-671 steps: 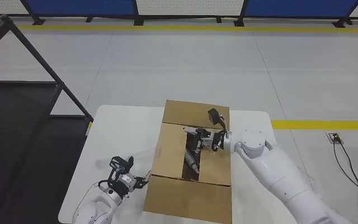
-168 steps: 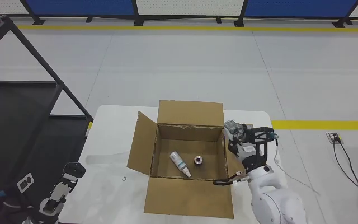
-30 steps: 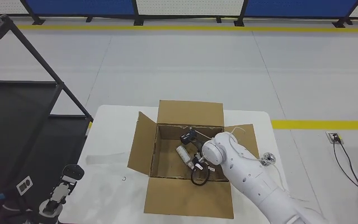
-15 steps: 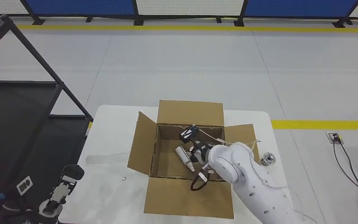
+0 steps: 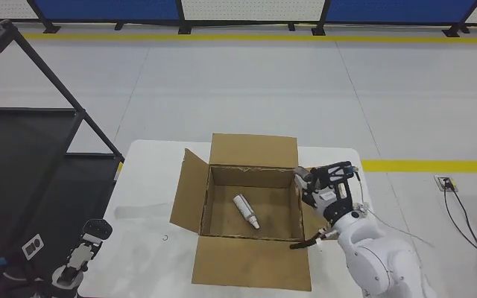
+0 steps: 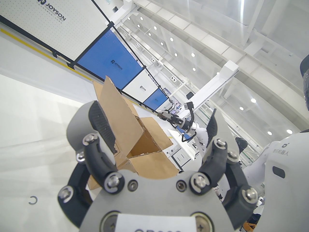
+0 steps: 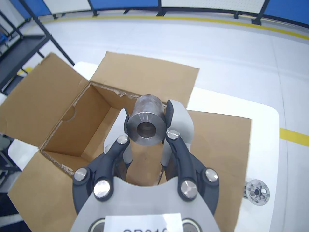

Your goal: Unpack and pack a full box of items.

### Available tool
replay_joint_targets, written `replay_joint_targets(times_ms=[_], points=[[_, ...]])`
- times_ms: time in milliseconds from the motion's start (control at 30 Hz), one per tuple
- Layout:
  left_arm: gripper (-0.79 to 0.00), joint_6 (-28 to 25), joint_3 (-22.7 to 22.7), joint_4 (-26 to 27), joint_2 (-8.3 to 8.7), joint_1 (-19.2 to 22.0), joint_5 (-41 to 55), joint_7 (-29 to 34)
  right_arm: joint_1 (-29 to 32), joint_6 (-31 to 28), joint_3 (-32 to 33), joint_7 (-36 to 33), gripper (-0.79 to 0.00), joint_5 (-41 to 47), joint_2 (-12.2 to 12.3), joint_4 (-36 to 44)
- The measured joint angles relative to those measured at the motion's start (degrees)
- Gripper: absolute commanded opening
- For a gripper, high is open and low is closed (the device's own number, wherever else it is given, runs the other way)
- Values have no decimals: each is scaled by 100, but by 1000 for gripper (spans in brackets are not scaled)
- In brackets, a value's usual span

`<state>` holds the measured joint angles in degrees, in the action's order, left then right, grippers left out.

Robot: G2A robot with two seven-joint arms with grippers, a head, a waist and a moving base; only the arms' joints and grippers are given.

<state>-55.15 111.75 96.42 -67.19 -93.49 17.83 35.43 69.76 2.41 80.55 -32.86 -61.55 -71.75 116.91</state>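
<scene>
The white surface (image 5: pixel 149 186) carried one open cardboard box (image 5: pixel 253 261) at its middle, all four flaps folded outward. The right end effector (image 7: pixel 147 112) hung above the box's right flap, toward the right edge of the surface, clamped from both sides on a steel cylinder (image 7: pixel 147 126) whose bored end faced the wrist.

This looked like the unpacking half of the job, with the cylinder lifted out and due to be set down. To do it well, the arm would need to carry the piece past the flap's outer edge, so that it met bare surface rather than springy cardboard. It should then be lowered until it took its own weight before the fingers parted. A round steel piece would probably roll if laid on its side, so standing it on a flat end seemed safer.

The left end effector (image 6: pixel 154 112) was held well up by the near left corner, fingers apart and empty. A white bottle (image 5: pixel 246 211) lay on the box floor. A toothed metal disc (image 7: pixel 257 192) rested near the right edge, just beyond the flap, and could crowd the landing spot. A small open ring (image 5: pixel 165 238) lay left of the box.
</scene>
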Motion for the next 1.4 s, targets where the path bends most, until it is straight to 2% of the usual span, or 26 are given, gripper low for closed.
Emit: replay_joint_targets(times_ms=[300, 567, 700, 933, 1167, 1400], points=[[0, 0, 0, 0, 0, 0, 0, 0, 1134, 346, 1231, 224, -785, 265, 68, 498], [0, 0, 0, 0, 0, 0, 0, 0, 1557, 876, 1982, -531, -785, 238, 110, 236], [0, 0, 0, 0, 0, 0, 0, 0, 1601, 762, 2147, -1067, -785, 375, 141, -85], [0, 0, 0, 0, 0, 0, 0, 0, 1169, 360, 2065, -2058, -785, 318, 222, -1065], [0, 0, 0, 0, 0, 0, 0, 0, 514, 291, 1730, -2344, -785, 66, 258, -1930], [0, 0, 0, 0, 0, 0, 0, 0, -90, 335, 1421, -2907, -785, -214, 290, -2530]])
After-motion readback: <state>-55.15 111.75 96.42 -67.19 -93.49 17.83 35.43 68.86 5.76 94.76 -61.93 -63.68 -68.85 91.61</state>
